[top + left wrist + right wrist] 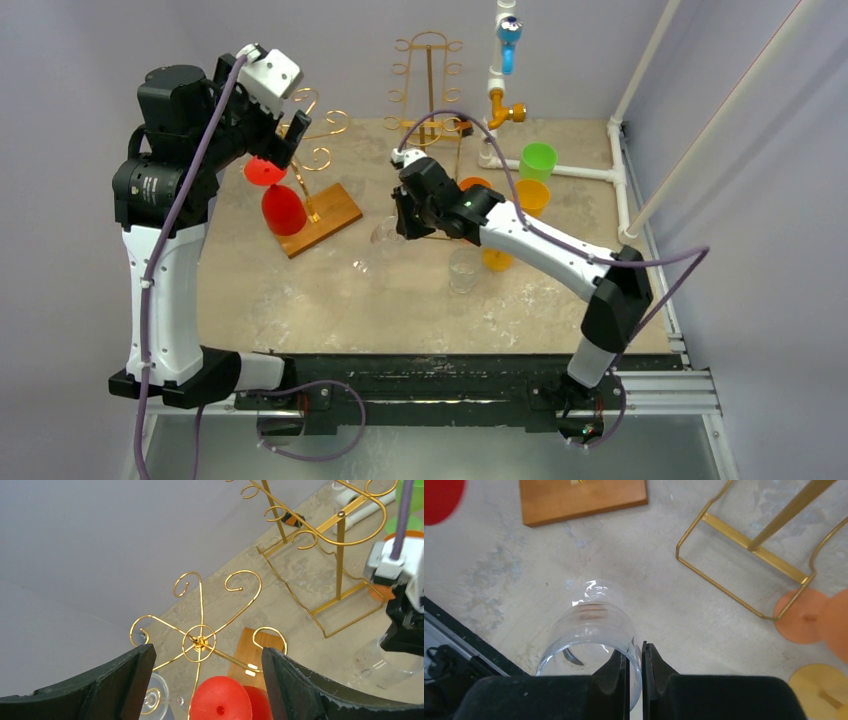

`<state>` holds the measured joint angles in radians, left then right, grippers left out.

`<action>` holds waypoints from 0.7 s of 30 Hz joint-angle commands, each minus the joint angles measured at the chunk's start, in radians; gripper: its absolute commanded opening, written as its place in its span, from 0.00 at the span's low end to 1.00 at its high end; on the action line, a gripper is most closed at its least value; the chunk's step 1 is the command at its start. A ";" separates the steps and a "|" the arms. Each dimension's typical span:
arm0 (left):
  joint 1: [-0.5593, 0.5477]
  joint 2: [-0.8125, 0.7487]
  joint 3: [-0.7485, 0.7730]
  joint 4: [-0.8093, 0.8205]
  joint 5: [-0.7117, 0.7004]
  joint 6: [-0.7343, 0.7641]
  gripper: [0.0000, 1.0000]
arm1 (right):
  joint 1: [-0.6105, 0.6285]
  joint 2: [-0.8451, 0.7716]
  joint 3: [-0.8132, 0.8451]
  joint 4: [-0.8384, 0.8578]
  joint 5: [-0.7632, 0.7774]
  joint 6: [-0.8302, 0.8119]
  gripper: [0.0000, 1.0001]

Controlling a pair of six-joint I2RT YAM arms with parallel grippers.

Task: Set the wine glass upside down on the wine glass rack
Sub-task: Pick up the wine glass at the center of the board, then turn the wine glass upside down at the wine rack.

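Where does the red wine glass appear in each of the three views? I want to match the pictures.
Top external: the red wine glass is left of centre, over the near end of the wooden base.
Left wrist: the glass is at the bottom edge, in the centre.
Right wrist: only a red part shows in the top left corner.
Shared landmark: the wooden base, also in the left wrist and right wrist views.
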<state>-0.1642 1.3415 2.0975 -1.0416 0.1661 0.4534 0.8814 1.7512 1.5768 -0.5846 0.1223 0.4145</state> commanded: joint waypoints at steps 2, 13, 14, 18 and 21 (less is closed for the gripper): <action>0.000 -0.026 0.000 -0.086 -0.031 -0.120 0.82 | -0.001 -0.221 0.066 0.088 0.038 -0.044 0.00; 0.000 -0.059 -0.086 -0.153 0.207 -0.142 0.89 | -0.001 -0.478 0.055 0.296 0.116 -0.112 0.00; 0.000 -0.064 -0.098 -0.155 0.241 -0.141 0.93 | -0.002 -0.485 0.052 0.315 0.116 -0.112 0.00; 0.000 -0.074 -0.132 -0.155 0.349 -0.142 0.98 | -0.001 -0.491 0.055 0.372 0.134 -0.112 0.00; 0.000 -0.081 -0.159 -0.141 0.419 -0.160 0.99 | -0.001 -0.490 0.052 0.409 0.117 -0.090 0.00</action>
<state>-0.1642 1.2869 1.9602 -1.1770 0.4717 0.3710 0.8814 1.2598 1.6123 -0.3061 0.2249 0.3168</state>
